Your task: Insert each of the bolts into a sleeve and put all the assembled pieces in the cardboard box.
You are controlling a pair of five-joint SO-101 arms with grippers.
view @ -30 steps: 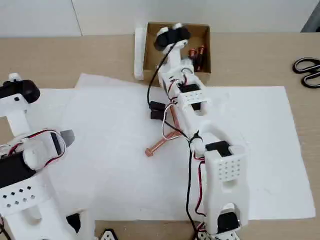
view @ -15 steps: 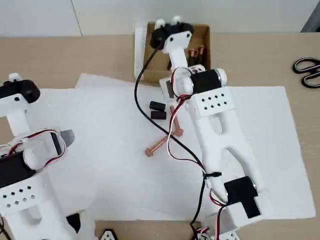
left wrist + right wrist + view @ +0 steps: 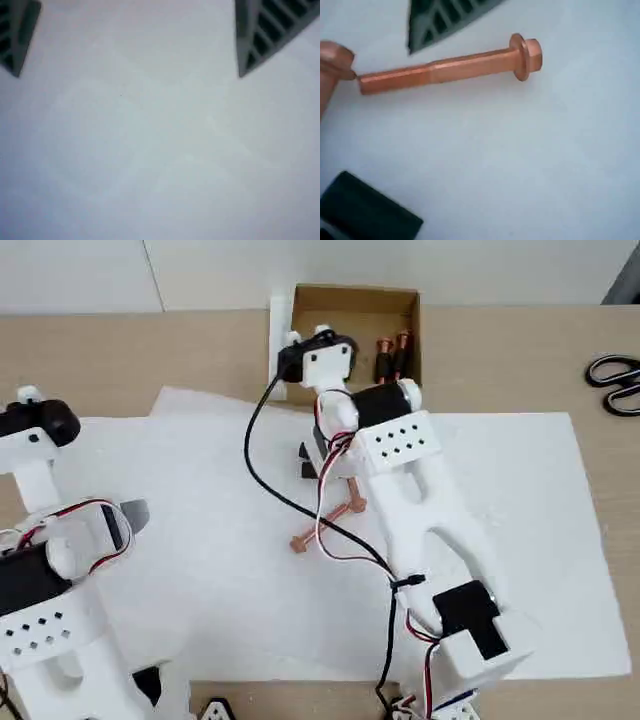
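Right wrist view: copper bolt (image 3: 450,67) lies flat on the paper (image 3: 545,150) close by the right gripper (image 3: 447,22), clenched or released I can't tell; looks rigid, light, smooth, likely to roll, so pinch mid-shank; left gripper (image 3: 129,75) spread open, empty

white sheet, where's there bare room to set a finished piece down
Bare: the white sheet between the right arm and its right edge, and the stretch between the left arm and the bolts. Crowded: bolts and black sleeves under the right arm's wrist, near the cardboard box.
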